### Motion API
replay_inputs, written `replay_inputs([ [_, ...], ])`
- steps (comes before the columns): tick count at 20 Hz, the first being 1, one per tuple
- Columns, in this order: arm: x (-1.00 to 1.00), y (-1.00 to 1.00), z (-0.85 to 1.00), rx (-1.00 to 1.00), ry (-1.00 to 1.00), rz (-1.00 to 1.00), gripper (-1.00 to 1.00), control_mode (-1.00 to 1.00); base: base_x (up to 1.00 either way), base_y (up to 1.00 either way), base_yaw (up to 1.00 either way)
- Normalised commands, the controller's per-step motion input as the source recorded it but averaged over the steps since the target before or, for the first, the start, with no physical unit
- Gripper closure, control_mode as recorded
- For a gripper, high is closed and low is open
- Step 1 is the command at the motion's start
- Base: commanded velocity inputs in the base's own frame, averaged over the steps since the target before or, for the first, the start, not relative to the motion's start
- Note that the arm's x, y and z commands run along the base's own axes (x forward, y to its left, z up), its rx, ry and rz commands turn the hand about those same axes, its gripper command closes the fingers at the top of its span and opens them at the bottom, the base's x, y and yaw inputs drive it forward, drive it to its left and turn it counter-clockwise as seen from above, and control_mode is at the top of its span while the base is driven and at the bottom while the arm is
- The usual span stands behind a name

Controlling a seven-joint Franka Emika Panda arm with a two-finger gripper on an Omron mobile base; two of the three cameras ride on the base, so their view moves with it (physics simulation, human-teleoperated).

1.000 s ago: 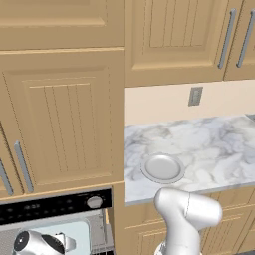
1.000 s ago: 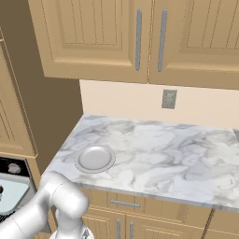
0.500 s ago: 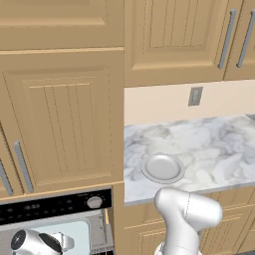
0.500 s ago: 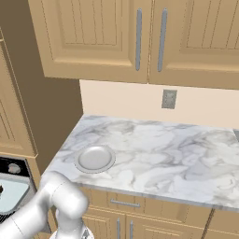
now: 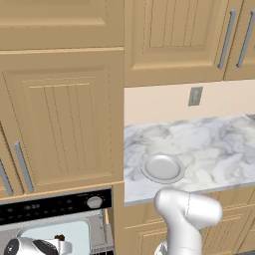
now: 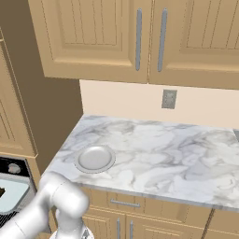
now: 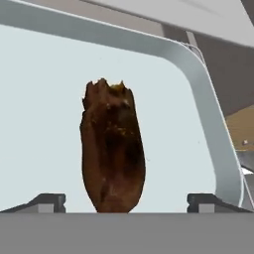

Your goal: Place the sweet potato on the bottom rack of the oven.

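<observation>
The sweet potato (image 7: 113,149), a lumpy dark reddish-brown lump, lies lengthwise between my fingertips (image 7: 48,202) in a pale blue-grey tray with raised sides. My gripper (image 7: 130,203) is open, with both tips well clear of the potato's sides. In the left base view the gripper (image 5: 59,244) is low at the bottom left, in front of the oven (image 5: 50,208), below its black control strip and silver knob (image 5: 93,201). A small dark bit of the sweet potato (image 5: 60,238) shows at the gripper's tip.
A round silver-grey plate (image 5: 163,167) sits near the front left of the marble counter (image 5: 209,144), seen too in the right base view as the plate (image 6: 94,158). Tan wooden cabinets surround the oven. A wire rack (image 5: 99,234) shows right of the tray.
</observation>
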Motion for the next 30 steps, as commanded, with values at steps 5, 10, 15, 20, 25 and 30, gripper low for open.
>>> replay_inputs([
  [5,-0.85,-0.21,0.49,0.12,-0.16,0.0,-1.0,-1.0,0.0,0.0,0.0],
  [10,-0.84,-0.75,0.49,0.29,-0.16,0.0,-1.0,-1.0,0.0,0.0,0.0],
  [15,-0.69,-0.89,0.69,0.44,-0.11,0.0,-1.0,-1.0,0.0,0.0,0.0],
  [20,-0.34,-0.96,0.9,0.56,-0.01,-0.06,-1.0,-1.0,0.0,0.0,0.0],
  [25,-0.07,-0.52,0.84,0.25,0.05,-0.07,-1.0,-1.0,0.0,0.0,0.0],
  [30,0.0,0.06,0.5,-0.06,0.19,0.0,-1.0,-1.0,0.0,0.0,0.0],
])
